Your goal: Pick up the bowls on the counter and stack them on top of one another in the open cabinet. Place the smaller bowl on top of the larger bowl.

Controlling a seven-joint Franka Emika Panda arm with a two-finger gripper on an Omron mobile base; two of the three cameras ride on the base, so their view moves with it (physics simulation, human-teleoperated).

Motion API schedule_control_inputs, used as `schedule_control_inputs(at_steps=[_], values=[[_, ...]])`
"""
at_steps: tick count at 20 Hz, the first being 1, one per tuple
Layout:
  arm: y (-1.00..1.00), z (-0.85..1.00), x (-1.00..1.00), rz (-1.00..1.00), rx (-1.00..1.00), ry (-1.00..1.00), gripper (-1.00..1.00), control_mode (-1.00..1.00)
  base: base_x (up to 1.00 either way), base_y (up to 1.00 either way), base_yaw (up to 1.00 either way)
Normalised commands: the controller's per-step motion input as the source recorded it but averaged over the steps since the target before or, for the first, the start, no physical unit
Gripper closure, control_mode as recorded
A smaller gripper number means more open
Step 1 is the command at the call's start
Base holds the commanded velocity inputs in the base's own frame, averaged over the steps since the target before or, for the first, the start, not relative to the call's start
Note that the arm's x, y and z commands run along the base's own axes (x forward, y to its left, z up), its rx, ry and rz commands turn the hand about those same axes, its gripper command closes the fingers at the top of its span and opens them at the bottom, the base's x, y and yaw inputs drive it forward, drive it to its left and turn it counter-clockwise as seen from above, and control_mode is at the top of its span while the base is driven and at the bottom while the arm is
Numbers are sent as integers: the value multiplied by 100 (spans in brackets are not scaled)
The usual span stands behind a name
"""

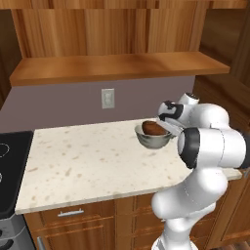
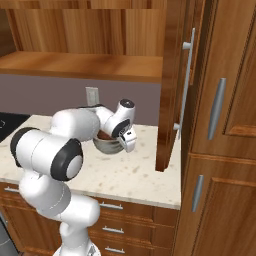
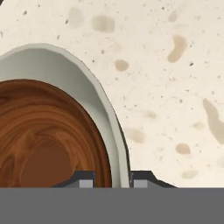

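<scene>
The smaller bowl [image 1: 154, 128], dark reddish-brown wood, sits nested inside the larger bowl [image 1: 152, 139], pale grey-green, at the back right of the counter [image 1: 88, 166]. My gripper [image 1: 169, 129] comes down on the larger bowl's right rim. In the hand view the gripper [image 3: 113, 179] straddles that rim: one fingertip [image 3: 86, 179] is inside over the smaller bowl [image 3: 48, 140], the other outside against the wall of the larger bowl [image 3: 65, 70]. It is still open around the rim. The open cabinet [image 1: 117, 66] is above, its shelf bare.
A black stovetop [image 1: 12, 161] borders the counter on the left. A wall socket [image 1: 108, 97] is behind the bowls. An open cabinet door [image 2: 172, 85] hangs just right of the bowls, with tall cupboards [image 2: 225, 125] beyond it.
</scene>
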Motion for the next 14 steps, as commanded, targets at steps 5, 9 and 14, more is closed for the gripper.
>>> schedule_control_inputs(at_steps=[5, 9, 14], values=[[12, 69, -33, 11, 1, 0, 100, -100, 0, 0, 0], [24, 69, -47, 16, -1, 0, 100, -100, 0, 0, 0], [30, 70, -55, 15, -3, 0, 100, -100, 0, 0, 0]])
